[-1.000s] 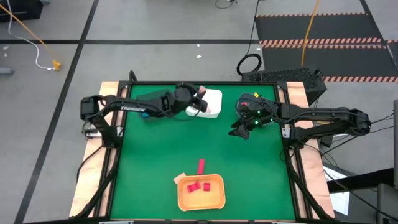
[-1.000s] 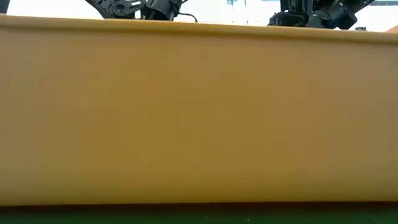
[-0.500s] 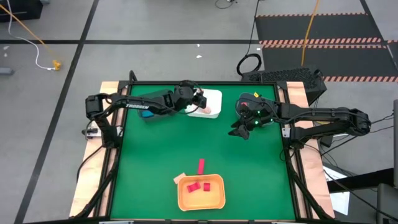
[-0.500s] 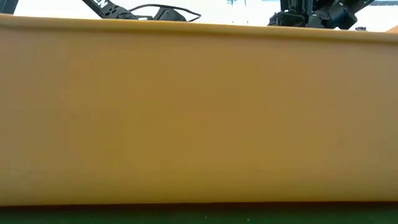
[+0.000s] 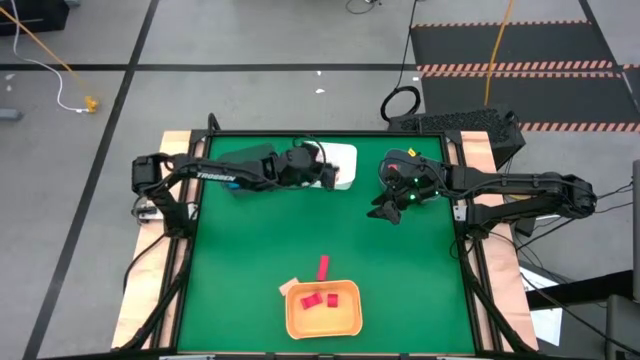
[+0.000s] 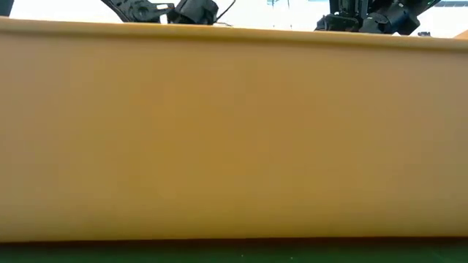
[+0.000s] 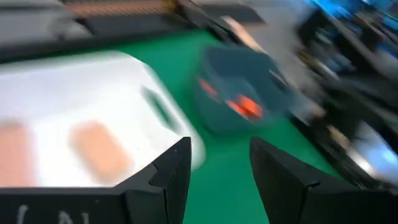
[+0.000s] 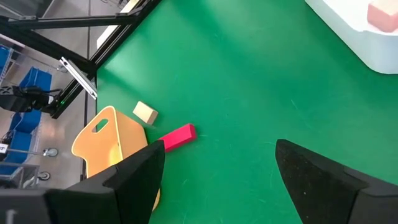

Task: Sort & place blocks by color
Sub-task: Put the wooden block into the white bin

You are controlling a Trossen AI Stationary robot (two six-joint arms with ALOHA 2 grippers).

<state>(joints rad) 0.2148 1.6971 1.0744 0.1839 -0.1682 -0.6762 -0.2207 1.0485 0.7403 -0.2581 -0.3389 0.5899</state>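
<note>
We find the left end effector [image 5: 326, 176] at the white bin [image 5: 343, 158] on the far side of the bench [image 5: 250, 250]; its dark fingers [image 7: 171, 171] stand apart with nothing between them, and two pale tan blocks [image 7: 99, 148] lie inside the bin. The right end effector [image 5: 383, 211] waits near the far right of the bench, its fingers [image 8: 140, 171] spread wide and empty. At the near edge sits the orange bin [image 5: 322, 322] with two red blocks [image 5: 319, 299] in it; a red bar [image 5: 323, 267] lies on the green surface just beyond its rim, and a tan cube [image 8: 145, 113] lies just beside its far left corner. A dark teal bin [image 7: 242, 93] with something red-orange in it shows, blurred, in the left wrist view. We judge these blocks to be light, rigid painted or bare wood with flat faces and crisp edges, neither fragile nor very slippery. The bar looks best taken across its narrow width near the middle, so that it does not pivot; the cube on two opposite flat faces. The bins look like smooth moulded plastic with rounded corners, while the bench cover is matte green.
</note>
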